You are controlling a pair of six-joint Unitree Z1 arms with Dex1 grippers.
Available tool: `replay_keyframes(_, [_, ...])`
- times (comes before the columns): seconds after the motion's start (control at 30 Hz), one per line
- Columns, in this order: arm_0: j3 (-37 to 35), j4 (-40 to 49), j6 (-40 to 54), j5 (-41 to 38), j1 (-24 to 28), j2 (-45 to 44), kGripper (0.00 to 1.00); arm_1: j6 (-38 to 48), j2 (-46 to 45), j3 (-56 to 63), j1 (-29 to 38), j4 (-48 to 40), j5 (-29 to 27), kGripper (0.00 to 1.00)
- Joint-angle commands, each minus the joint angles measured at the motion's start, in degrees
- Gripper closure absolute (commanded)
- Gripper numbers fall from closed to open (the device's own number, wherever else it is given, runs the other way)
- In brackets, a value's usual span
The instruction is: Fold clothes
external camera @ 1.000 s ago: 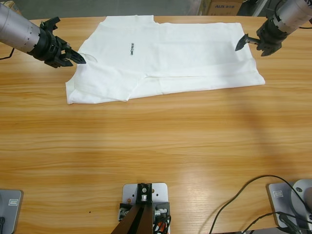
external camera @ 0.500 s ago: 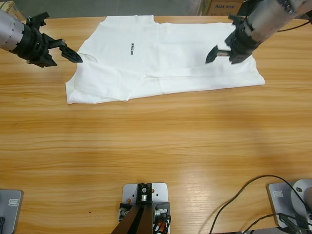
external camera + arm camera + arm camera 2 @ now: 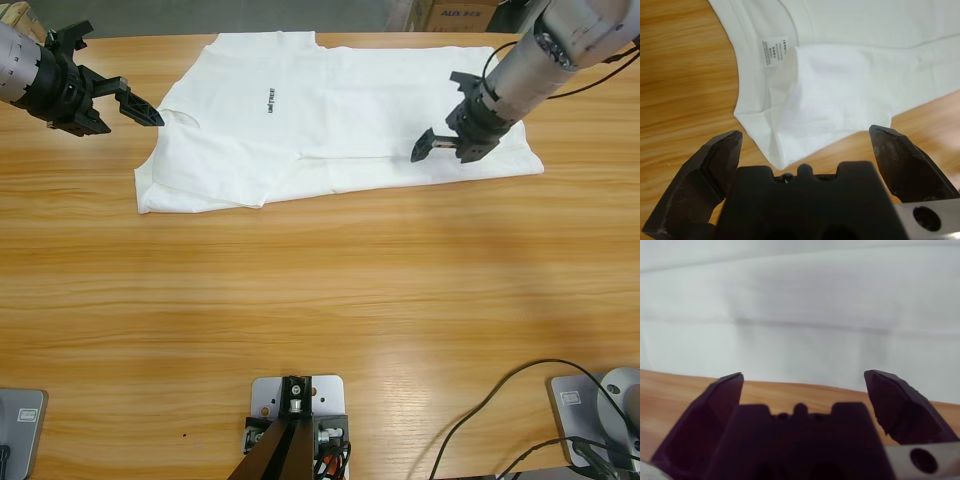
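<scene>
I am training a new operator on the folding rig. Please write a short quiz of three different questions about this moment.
1. True or false: the left gripper is clamped on the T-shirt.
2. Over which does the right gripper hang: A) bare table, B) the T-shirt, C) a box?
3. Fill in: in the left wrist view, a small white ____ with print shows inside the collar.

Key: 1 false, its jaws stand open, off the cloth; 2 B; 3 label.

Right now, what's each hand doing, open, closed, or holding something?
Left hand: open, holding nothing, beside the T-shirt.
Right hand: open, holding nothing, over the T-shirt.
</scene>
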Motion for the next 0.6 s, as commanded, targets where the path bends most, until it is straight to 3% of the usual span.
replay_keyframes(0.03, [0.5, 1.0, 1.1, 1.3, 0.6, 0.4, 0.004, 0.7, 4.8, 0.9, 0.6, -1.4, 1.6, 0.004])
replay_keyframes(0.6, [0.4, 1.1, 1.3, 2.1, 1.0, 0.8, 0.004, -0.4, 7.0, -5.1, 0.5, 0.6, 1.8, 0.004])
